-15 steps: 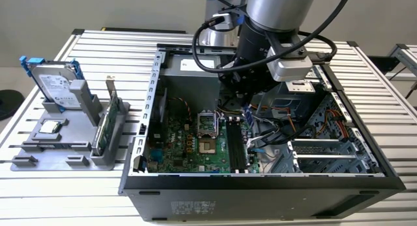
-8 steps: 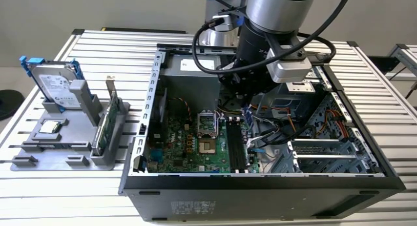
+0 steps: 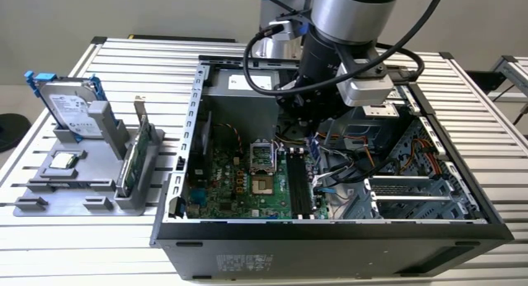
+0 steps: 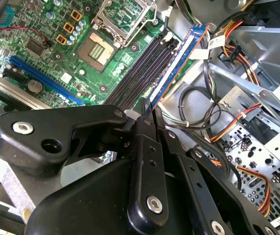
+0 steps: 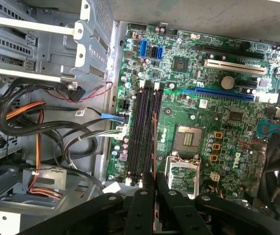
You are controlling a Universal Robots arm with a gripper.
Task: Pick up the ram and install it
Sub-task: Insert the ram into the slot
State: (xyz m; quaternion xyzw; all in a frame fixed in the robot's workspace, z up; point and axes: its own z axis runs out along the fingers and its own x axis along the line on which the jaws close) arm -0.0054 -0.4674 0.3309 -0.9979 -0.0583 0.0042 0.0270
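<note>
Slatted metal tabletop held an open computer case; inside, the gripper pinched the ram edge-on — the stick reaching out from its fingertips, over the motherboard's memory slots.

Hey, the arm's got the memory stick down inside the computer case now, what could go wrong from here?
1. The long, thin blue-green ram stick, pinched edge-on by the black gripper, sits tilted above the dark memory slots; if it stays misaligned, it may jam or seat only partly.
2. The loose black cables lie right beside the slots and could snag the stick or the gripper.
3. The thin-edge grip looks narrow, so the stick may slip or twist under pressing force.
</note>
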